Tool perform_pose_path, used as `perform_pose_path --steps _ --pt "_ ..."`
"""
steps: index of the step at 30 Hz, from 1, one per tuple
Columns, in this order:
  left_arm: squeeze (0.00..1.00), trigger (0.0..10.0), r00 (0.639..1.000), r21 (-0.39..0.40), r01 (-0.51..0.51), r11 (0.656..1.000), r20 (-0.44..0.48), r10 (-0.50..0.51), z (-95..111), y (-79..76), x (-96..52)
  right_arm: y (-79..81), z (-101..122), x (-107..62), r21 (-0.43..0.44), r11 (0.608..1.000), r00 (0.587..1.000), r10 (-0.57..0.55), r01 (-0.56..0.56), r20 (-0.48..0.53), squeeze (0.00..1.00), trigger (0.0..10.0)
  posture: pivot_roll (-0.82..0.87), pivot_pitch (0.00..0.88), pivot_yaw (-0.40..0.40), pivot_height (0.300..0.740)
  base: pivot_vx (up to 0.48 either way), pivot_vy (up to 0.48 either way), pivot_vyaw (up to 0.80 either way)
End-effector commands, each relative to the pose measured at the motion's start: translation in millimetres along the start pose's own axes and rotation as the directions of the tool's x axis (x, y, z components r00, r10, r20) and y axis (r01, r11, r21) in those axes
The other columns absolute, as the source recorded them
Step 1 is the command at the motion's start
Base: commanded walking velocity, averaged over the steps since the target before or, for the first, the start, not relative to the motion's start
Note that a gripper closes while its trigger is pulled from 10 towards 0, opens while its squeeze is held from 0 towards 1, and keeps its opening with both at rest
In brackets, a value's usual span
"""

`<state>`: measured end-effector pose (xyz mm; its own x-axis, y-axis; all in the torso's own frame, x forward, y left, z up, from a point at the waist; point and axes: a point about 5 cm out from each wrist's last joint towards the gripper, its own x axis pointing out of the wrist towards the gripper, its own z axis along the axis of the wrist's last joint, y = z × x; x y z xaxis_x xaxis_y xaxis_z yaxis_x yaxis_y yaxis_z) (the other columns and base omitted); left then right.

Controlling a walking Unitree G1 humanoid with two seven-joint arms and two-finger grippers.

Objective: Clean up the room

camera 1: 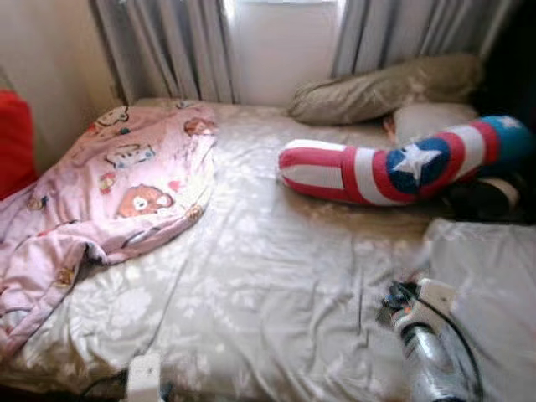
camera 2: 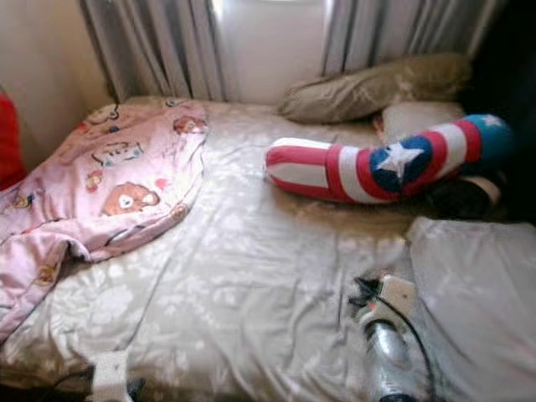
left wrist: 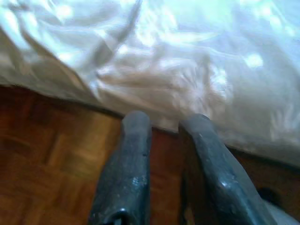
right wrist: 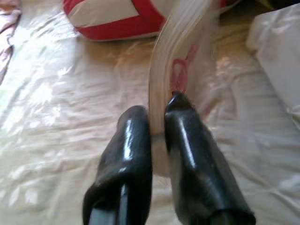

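Bed tidy-up barely started: right claw (right wrist: 157,119) pinches a thin pale wrapper-like strip (right wrist: 180,51).
Left claw (left wrist: 164,136), fingers slightly apart, hangs by the bed edge; pink blanket (camera 1: 109,193) and star-striped pillow (camera 1: 394,167) remain on the bed (camera 1: 251,276).

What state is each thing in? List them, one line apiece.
blanket, rumpled on the bed's left side
striped pillow, bent, lying on the sheet
olive pillow, slumped by the curtains
curtains, parted in the middle
sheet, wrinkled
right gripper, shut on a pale strip
left gripper, open, empty, at the bed's edge
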<state>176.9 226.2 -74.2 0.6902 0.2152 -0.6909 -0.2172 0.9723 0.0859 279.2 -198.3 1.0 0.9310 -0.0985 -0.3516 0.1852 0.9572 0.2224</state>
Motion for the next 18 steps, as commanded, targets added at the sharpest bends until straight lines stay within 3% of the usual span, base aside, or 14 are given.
perform_pose_path --steps 1,18 --pt "0.0 10.0 1.0 -0.018 0.011 1.0 0.015 -0.011 3.6 -6.3 1.2 -8.7 11.5 1.5 -0.017 1.0 0.999 -0.017 0.018 0.047 0.0 10.0 0.03 0.0 -0.001 0.74 0.0 0.0 0.0" --pt "0.0 10.0 1.0 -0.016 0.008 1.0 0.013 -0.008 1.3 -4.8 0.2 -8.8 9.4 0.9 -0.021 1.0 0.999 -0.017 0.018 0.04 0.0 10.0 0.04 0.0 -0.003 0.74 0.0 0.0 0.0"
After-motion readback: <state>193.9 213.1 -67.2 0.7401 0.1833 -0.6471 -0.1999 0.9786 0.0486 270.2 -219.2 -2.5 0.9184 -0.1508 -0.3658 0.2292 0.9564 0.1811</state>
